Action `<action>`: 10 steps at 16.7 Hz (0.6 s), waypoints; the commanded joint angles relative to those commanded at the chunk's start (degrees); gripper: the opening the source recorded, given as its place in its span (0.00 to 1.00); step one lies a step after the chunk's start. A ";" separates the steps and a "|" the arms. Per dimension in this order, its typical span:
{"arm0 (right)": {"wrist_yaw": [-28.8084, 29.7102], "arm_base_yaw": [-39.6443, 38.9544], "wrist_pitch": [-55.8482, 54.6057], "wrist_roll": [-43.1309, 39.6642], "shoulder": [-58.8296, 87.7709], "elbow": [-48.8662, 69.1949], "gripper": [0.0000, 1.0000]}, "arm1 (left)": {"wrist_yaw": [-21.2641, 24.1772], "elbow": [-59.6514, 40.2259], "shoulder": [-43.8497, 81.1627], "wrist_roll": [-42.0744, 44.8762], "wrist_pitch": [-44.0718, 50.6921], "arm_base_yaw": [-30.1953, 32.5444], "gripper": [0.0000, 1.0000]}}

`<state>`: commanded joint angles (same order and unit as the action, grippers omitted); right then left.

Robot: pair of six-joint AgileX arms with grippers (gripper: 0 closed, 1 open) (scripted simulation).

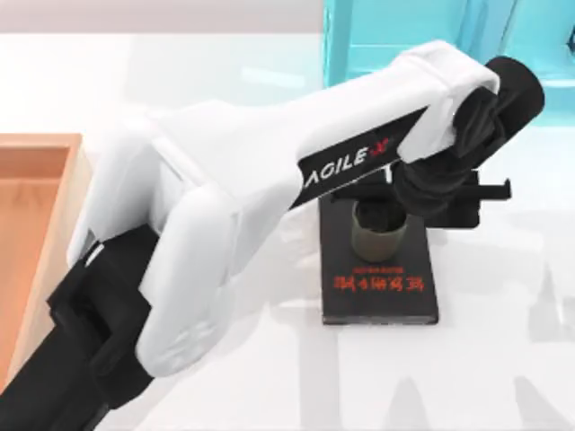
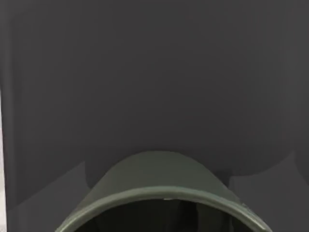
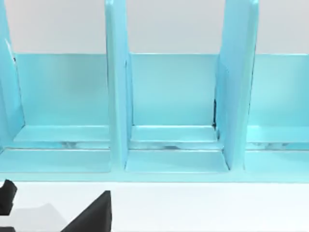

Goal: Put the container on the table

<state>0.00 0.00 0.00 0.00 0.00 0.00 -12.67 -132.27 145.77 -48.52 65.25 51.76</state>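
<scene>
The container (image 1: 377, 238), a small olive-green cup, stands upright on the far half of a black book with red lettering (image 1: 382, 301). That book lies on the white table (image 1: 503, 359), right of centre. My left arm reaches across from the lower left, and its gripper (image 1: 395, 202) hangs directly over the cup's far rim, hiding part of the opening. In the left wrist view the cup's rim and wall (image 2: 159, 174) lie very close, with the dark book cover (image 2: 145, 72) behind them. My right arm's wrist camera faces the turquoise shelf.
A wooden tray (image 1: 31, 206) sits at the table's left edge. The turquoise shelf (image 1: 395, 36) stands along the back right, its upright dividers (image 3: 116, 96) forming open bays. White tabletop (image 3: 203, 208) lies before it, with dark shapes (image 3: 91, 215) at one corner.
</scene>
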 joint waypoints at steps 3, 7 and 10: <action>0.00 0.00 0.00 0.00 0.00 0.00 1.00 | 0.00 0.00 0.00 0.00 0.00 0.00 0.10; 0.00 0.00 0.00 0.00 0.00 0.00 1.00 | 0.00 0.00 0.00 0.00 0.00 0.00 0.00; 0.00 0.00 0.00 0.00 0.00 0.00 1.00 | 0.00 0.00 0.00 0.00 0.00 0.00 0.00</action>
<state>0.00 0.00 0.00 0.00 0.00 0.00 -12.67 -132.27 145.77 -48.52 65.25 51.76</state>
